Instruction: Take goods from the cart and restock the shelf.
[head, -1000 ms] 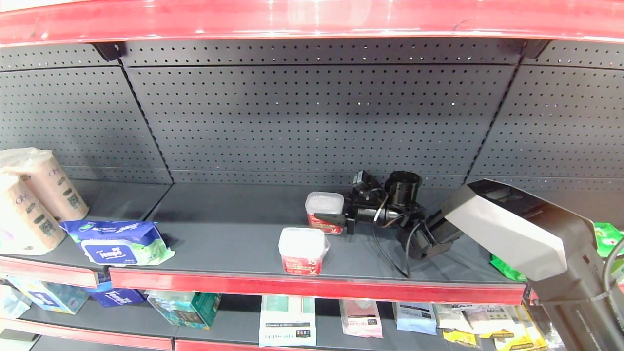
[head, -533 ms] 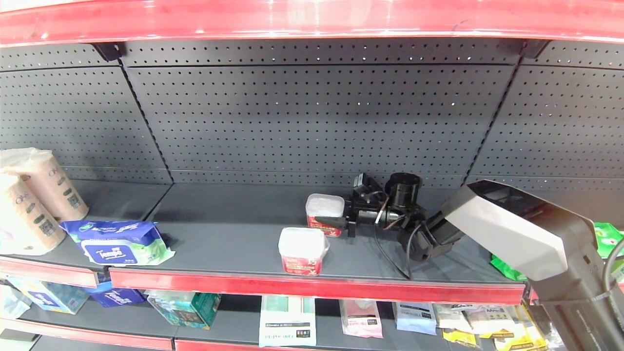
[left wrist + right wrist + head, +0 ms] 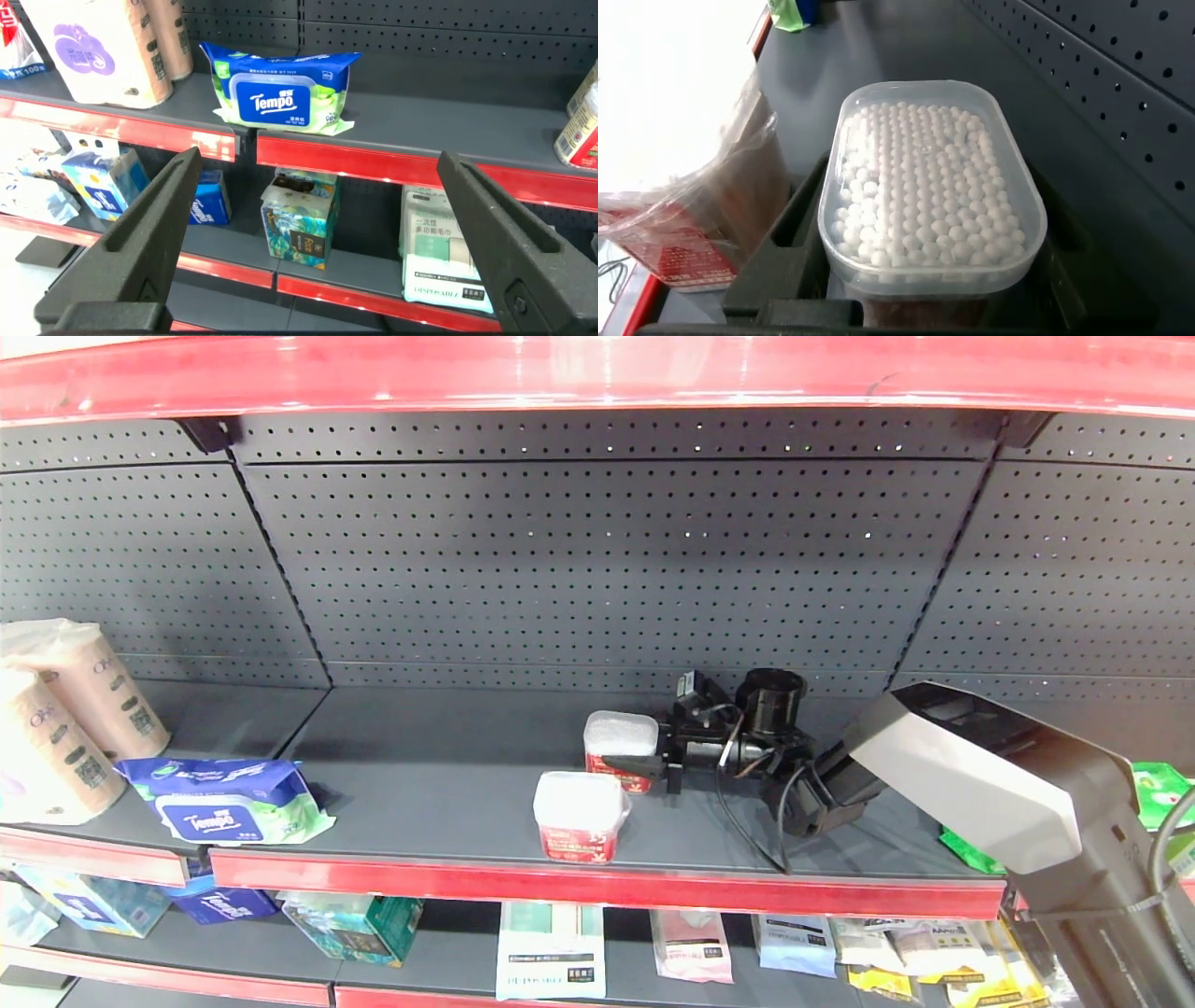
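Holding a tub of white beads by its sides, our right gripper sits clamped on it over the middle shelf, toward the back panel. In the right wrist view we see the dark fingers pressed against both sides of the tub. We cannot tell whether its base touches the shelf. A second tub stands near the shelf's front edge, just in front of the held one and apart from it. Our left gripper hangs with its jaws wide apart and nothing between them, facing the shelf front. A blue and green pack of wipes lies on the shelf at the left, beside wrapped paper rolls.
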Robot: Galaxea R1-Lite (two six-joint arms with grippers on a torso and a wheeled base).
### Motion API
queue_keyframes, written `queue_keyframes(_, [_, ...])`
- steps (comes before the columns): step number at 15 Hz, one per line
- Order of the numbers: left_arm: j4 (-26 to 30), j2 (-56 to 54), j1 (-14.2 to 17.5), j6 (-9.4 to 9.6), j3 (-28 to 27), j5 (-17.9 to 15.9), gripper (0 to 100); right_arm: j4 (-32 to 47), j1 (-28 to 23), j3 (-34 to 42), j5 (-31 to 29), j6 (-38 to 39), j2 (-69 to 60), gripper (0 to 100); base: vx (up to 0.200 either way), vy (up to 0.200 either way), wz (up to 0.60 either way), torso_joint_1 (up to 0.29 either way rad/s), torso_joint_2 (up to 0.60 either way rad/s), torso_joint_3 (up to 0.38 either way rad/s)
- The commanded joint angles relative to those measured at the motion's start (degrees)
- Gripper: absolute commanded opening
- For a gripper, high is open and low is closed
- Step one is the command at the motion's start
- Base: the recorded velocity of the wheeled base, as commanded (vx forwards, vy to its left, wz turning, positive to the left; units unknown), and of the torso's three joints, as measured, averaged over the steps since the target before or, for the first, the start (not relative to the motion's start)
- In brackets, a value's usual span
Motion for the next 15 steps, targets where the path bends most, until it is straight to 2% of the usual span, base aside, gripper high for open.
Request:
queue_keyframes(1, [0.0, 0.05, 0.03, 0.0, 0.01, 0.01, 100, 0.23, 0.13, 0.05, 0.92, -0.04, 0.11, 0, 0.0, 0.0, 0.0, 0.0, 0.0, 0.0])
queue_keyframes(4, [0.0, 0.05, 0.03, 0.0, 0.01, 0.01, 100, 2.95, -0.22, -0.92, 2.06, -0.12, 0.03, 0, 0.0, 0.0, 0.0, 0.0, 0.0, 0.0])
queue_keyframes(9, [-0.09, 0.05, 0.03, 0.0, 0.01, 0.01, 100, 2.95, -0.31, -1.27, 2.06, -0.21, 0.03, 0, 0.0, 0.0, 0.0, 0.0, 0.0, 0.0])
queue_keyframes(10, [0.0, 0.05, 0.03, 0.0, 0.01, 0.01, 100, 2.95, -0.31, -1.27, 1.89, -0.21, 0.03, 100, 0.0, 0.0, 0.0, 0.0, 0.0, 0.0])
queue_keyframes(15, [0.0, 0.05, 0.03, 0.0, 0.01, 0.01, 100, 2.95, -0.57, -0.66, 1.62, -0.21, -0.5, 100, 0.0, 0.0, 0.0, 0.0, 0.0, 0.0])
